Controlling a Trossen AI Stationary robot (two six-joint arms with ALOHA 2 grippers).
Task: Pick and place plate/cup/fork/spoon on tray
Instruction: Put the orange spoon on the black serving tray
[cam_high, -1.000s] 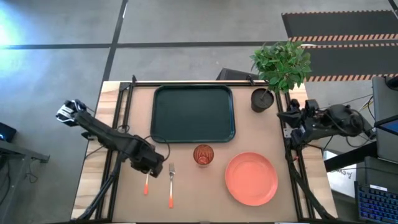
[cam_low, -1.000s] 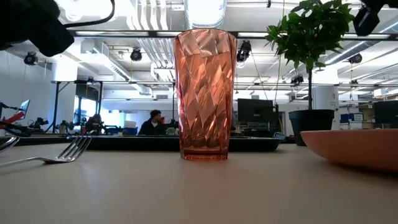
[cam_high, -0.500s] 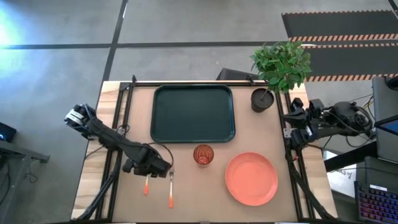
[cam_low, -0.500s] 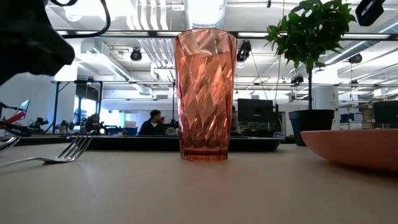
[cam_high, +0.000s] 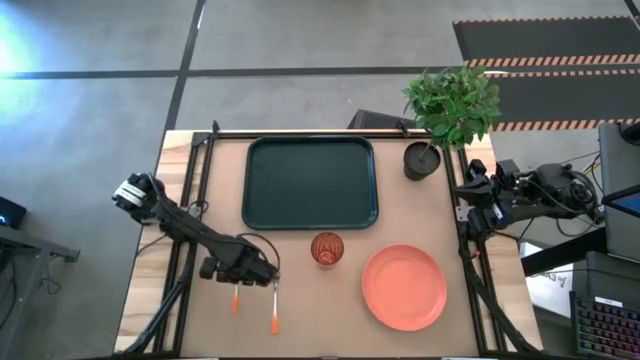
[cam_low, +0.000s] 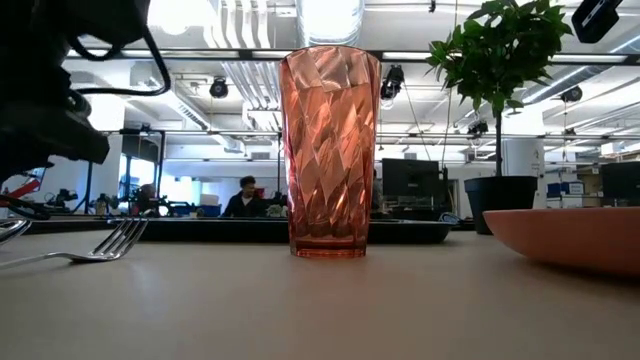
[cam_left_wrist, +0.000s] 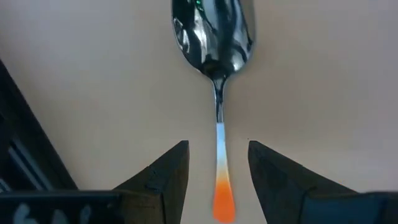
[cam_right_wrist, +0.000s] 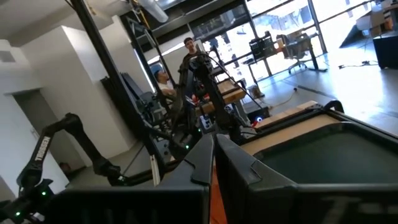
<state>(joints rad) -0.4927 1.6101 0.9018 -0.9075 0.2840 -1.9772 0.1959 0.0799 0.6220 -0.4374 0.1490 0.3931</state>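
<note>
The spoon (cam_left_wrist: 216, 56) lies flat on the table, its silver bowl pointing toward the far edge and its orange handle end (cam_high: 236, 297) toward the near edge. My left gripper (cam_left_wrist: 217, 177) hovers over it, open, one finger on each side of the thin handle, touching nothing. In the high view it (cam_high: 241, 273) hides the spoon's bowl. The fork (cam_high: 275, 298) lies just to the right. The red cup (cam_high: 326, 248) stands upright and the orange plate (cam_high: 404, 287) rests flat to its right. The green tray (cam_high: 310, 182) sits behind them. My right gripper (cam_high: 474, 196) waits shut at the table's right edge.
A potted plant in a dark pot (cam_high: 422, 160) stands at the tray's far right corner. Black frame rails (cam_high: 196, 200) run along the table's left and right sides. People and desks show in the room beyond the table.
My left gripper has come down toward the table over the spoon and shifted slightly toward the near edge. The spoon, fork, cup and plate have stayed where they were.
</note>
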